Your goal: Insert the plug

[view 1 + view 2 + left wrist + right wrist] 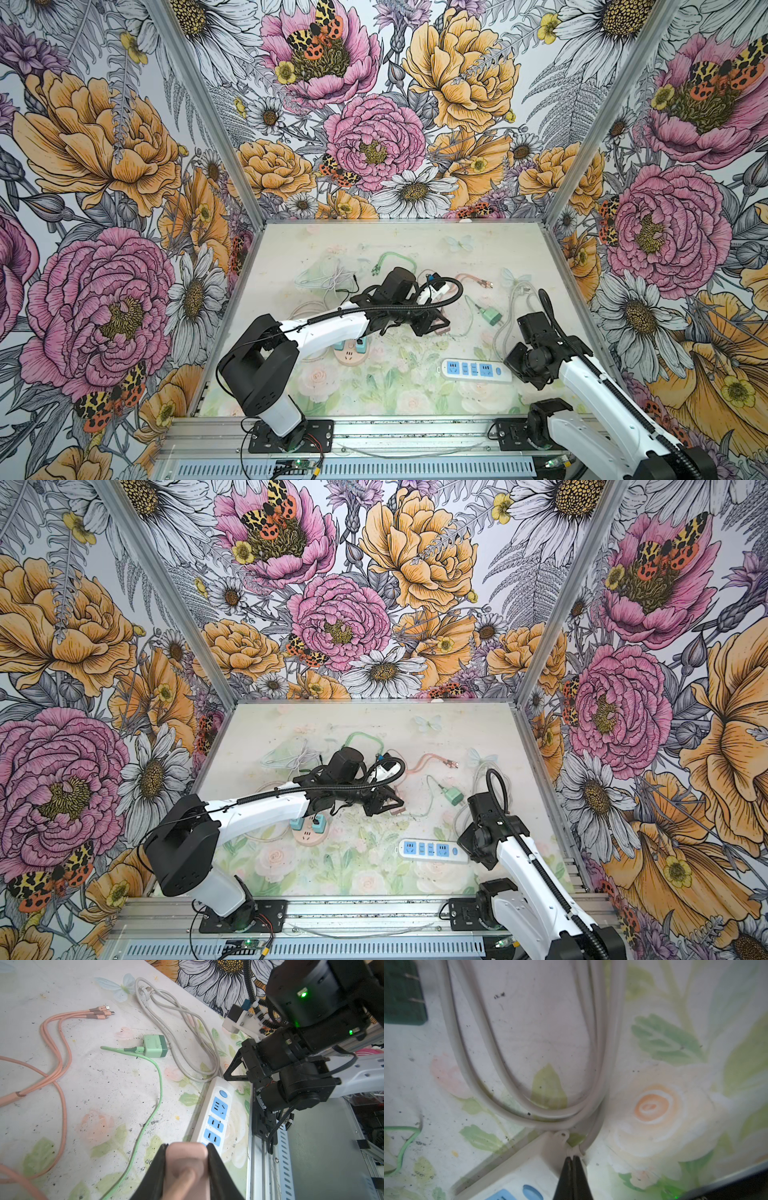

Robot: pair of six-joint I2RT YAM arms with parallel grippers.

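Floral wallpaper (374,124) of big peonies and daisies walls in a pale desk (374,241) printed with faded roses and flecked with dark grit. A white power strip (476,370) with blue sockets lies front right. Only the left wrist view shows the left hand (187,1146) pinching the plug (187,1161), a smooth, rounded pink block, mid-desk behind the strip. The right wrist view shows the right hand (572,1159) pressed together at the strip's cord end.
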